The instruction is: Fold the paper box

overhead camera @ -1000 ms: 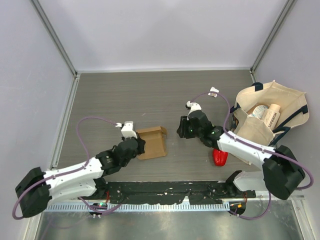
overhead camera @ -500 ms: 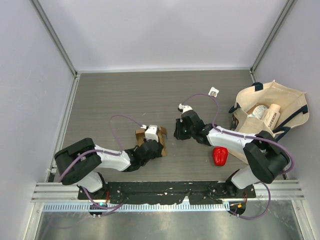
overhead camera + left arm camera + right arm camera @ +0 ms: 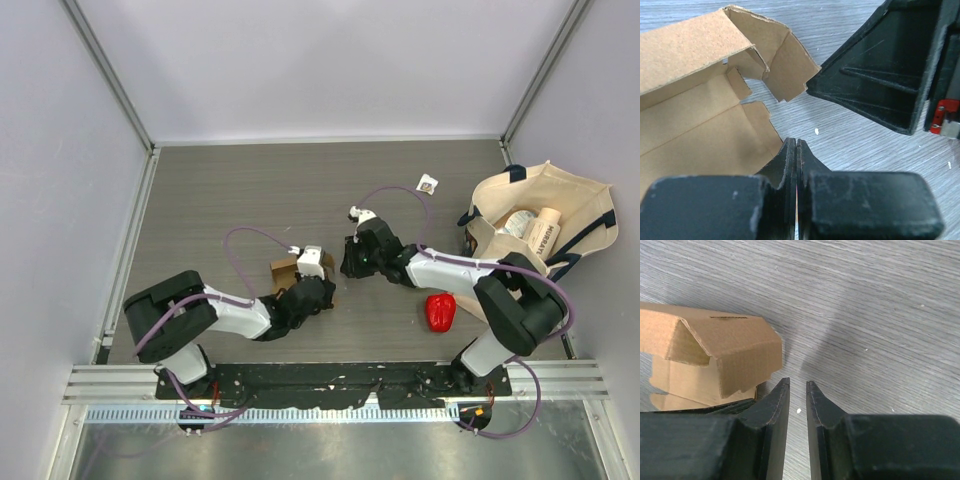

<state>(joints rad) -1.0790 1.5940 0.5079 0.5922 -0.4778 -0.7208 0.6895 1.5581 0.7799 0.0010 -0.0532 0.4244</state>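
The paper box [image 3: 283, 270] is a small brown cardboard piece, partly opened, lying on the grey table left of centre. My left gripper [image 3: 318, 284] lies over its right side and hides much of it. In the left wrist view the box [image 3: 695, 105] stands open with loose flaps at the left, and my left gripper [image 3: 797, 142] is shut and empty beside its right edge. My right gripper [image 3: 346, 263] is just right of the box. In the right wrist view its jaws [image 3: 797, 383] are all but shut and hold nothing, with the box [image 3: 725, 347] at the left.
A cream tote bag [image 3: 585, 205] with items inside stands at the right. A red pepper [image 3: 439, 312] lies near the right arm. A small white tag [image 3: 428, 184] lies behind it. Walls close in the table at left, back and right.
My left gripper has swung right, over the box's right side, and the box is still partly raised. My right gripper has moved left, closer to the box.
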